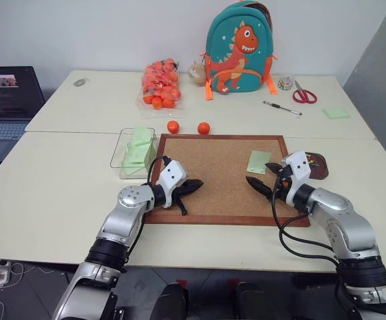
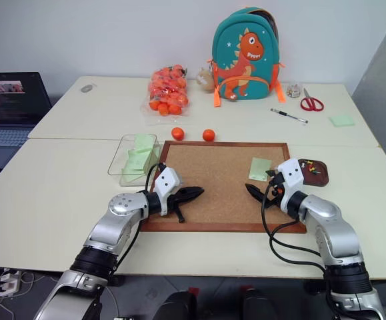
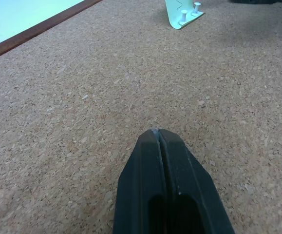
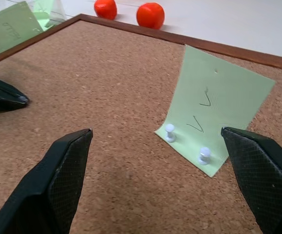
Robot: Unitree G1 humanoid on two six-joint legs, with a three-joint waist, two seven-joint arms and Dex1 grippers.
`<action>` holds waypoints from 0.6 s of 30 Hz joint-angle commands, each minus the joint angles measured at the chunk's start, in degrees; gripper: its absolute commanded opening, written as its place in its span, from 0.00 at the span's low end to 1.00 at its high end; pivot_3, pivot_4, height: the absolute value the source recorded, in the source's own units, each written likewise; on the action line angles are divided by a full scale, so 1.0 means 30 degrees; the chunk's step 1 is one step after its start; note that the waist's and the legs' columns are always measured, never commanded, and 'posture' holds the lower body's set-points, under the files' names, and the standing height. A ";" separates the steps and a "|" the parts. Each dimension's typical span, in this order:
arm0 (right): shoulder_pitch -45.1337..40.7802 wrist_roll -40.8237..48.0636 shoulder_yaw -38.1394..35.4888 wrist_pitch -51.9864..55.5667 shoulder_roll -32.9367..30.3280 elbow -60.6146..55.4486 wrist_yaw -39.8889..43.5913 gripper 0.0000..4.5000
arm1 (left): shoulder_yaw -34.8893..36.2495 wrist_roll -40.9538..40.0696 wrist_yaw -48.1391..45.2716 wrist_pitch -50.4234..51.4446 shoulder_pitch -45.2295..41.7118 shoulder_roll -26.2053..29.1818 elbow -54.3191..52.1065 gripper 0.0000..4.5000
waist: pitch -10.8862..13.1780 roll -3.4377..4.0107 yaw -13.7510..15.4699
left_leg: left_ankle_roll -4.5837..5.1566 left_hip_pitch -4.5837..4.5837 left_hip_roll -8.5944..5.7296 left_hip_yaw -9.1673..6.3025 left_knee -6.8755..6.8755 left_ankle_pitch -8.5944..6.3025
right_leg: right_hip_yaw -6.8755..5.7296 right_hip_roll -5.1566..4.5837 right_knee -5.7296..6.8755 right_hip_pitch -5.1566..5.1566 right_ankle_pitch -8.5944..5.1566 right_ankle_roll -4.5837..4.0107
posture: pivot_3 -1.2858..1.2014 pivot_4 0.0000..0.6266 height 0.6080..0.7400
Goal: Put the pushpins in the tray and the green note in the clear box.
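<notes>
The green note (image 1: 259, 161) lies on the right part of the corkboard (image 1: 219, 200), held by two white pushpins (image 4: 170, 132) along one edge, its free edge curling up. My right gripper (image 4: 155, 131) is open, low over the board, facing the note with its fingers either side of the pinned edge and not touching it. The dark brown tray (image 1: 316, 167) sits just right of the board and holds a few small coloured pins. My left gripper (image 1: 196, 186) is shut and empty over the board's left part. The clear box (image 1: 134, 152), left of the board, holds green paper.
Two orange balls (image 1: 188, 127) lie behind the board, with a bag of orange balls (image 1: 159, 85) further back. A dinosaur backpack (image 1: 238, 48), scissors (image 1: 304, 95), a pen (image 1: 283, 108) and a green pad (image 1: 337, 113) are at the back right. A laptop (image 1: 6, 100) is far left.
</notes>
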 commanded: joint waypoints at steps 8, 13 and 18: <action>-0.1130 -0.0057 -0.0394 -0.0887 0.0177 0.1406 0.0360 0.80 | -0.0992 0.0474 -0.0308 0.0403 0.0650 -0.0153 0.0261 0.00 | 0.0000 0.0000 -0.0001 | 0.0000 0.0001 0.0001 0.0000 0.0000 0.0000 | 0.0000 0.0000 0.0001 0.0000 0.0000 0.0000 | 0.52 0.24 1.00; -0.1206 -0.0003 -0.0483 -0.0928 0.0161 0.1567 0.0424 0.57 | -0.0979 0.0468 -0.0301 0.0428 0.0699 -0.0133 0.0203 0.00 | 0.0000 0.0001 0.0000 | 0.0000 -0.0001 0.0003 -0.0003 -0.0003 0.0000 | -0.0003 0.0000 0.0001 -0.0001 0.0000 -0.0001 | 0.52 0.24 1.00; -0.1168 -0.0142 -0.0527 -0.0973 0.0064 0.1650 0.0361 0.34 | -0.0979 0.0447 -0.0332 0.0442 0.0773 -0.0107 0.0129 0.00 | 0.0000 0.0001 -0.0001 | 0.0000 -0.0001 0.0002 -0.0002 -0.0003 0.0000 | -0.0002 -0.0001 0.0001 -0.0002 0.0000 -0.0001 | 0.52 0.24 1.00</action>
